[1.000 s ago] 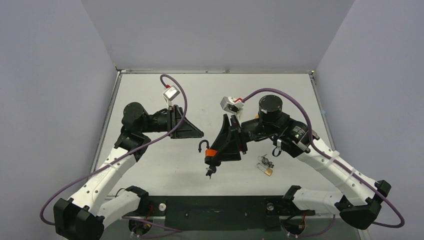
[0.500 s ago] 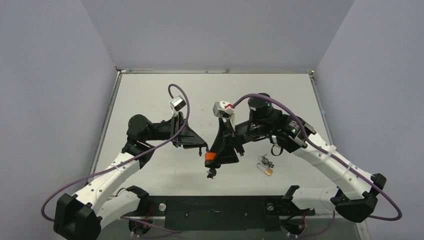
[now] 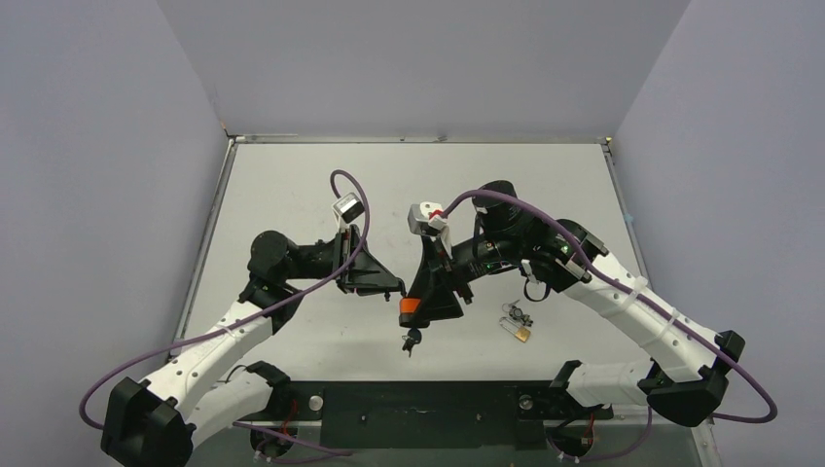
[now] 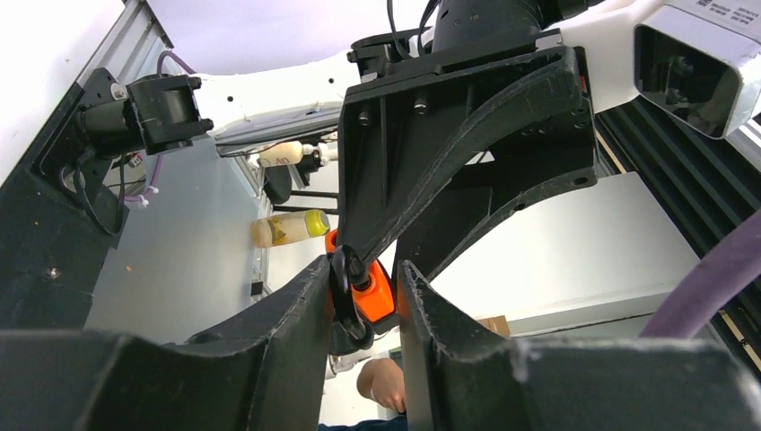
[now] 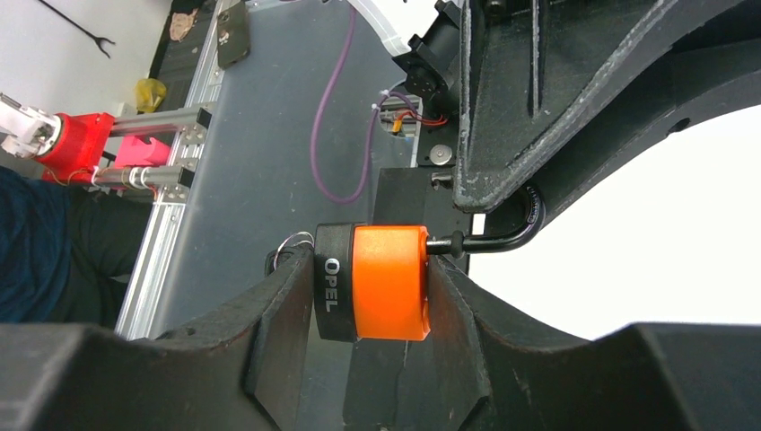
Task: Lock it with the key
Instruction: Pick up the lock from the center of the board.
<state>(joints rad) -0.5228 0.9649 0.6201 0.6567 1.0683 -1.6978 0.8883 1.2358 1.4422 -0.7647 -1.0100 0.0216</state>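
Two tools meet above the middle of the worktop (image 3: 321, 185), both at the same padlock (image 5: 386, 283). The right tool (image 5: 372, 280) pinches the orange body end to end and holds it in the air. The shackle (image 5: 504, 235) is drawn out and points toward the left arm. The left tool (image 4: 363, 296) has its fingers standing narrowly on either side of the shackle's bend; whether they press on it cannot be told. A key (image 3: 412, 340) hangs below the body, apparently in the keyhole, and a spare bunch of keys (image 3: 517, 324) lies on the worktop near the right arm.

The step in hand looks to be passing the padlock to the left tool. It probably goes best if the left tool grips the bend squarely before the right tool lets go. The right tool should clamp hard, because any twist could turn the smooth body in its grip. The hanging key should be left free for turning.
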